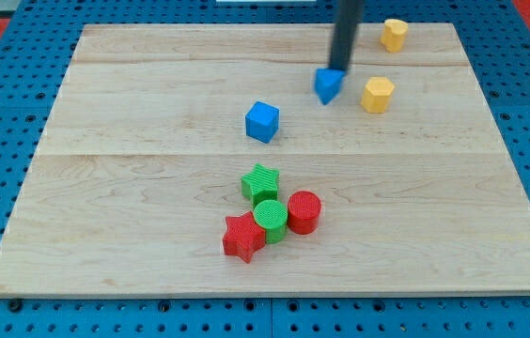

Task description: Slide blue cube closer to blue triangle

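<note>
1. Near edge: red star [242,237], green cylinder [270,218], red cylinder [303,211] and green star [260,181] cluster, uninvolved.
2. Mid-board: blue cube [262,121] sits apart, down-left of blue triangle [329,84].
3. Far: my tip [337,69], a bare rod holding nothing, touches the triangle's top, seemingly misplaced for pushing the cube; two yellow blocks [377,94] flank.

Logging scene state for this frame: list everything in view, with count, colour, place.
blue cube: 1, blue, centre of board
blue triangle: 1, blue, up and right of the cube, apart from it
yellow blocks: 2, yellow, one at top right, one right of the triangle
green star: 1, green, lower centre cluster
green cylinder: 1, green, below the green star
red cylinder: 1, red, right of green cylinder
red star: 1, red, cluster's lower left
wooden board: 1, light wood
my tip: 1, dark rod, at the triangle's top edge
</note>
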Controlling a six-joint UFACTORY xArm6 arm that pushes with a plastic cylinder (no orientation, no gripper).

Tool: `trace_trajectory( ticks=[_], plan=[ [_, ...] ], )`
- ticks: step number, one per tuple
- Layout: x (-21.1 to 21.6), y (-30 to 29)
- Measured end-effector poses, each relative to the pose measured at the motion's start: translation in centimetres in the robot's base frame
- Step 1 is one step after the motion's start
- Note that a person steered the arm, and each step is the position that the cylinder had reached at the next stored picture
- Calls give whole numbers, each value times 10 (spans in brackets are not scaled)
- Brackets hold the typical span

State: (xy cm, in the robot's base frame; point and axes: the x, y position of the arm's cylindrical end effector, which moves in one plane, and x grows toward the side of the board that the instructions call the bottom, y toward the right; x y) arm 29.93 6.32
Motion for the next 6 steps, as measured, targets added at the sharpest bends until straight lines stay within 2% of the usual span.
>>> trace_trajectory(
  ticks=[2,4,5,6],
  plan=[
    [3,-95],
    [3,-94],
    [-13,-43],
    [-1,24]
  ],
)
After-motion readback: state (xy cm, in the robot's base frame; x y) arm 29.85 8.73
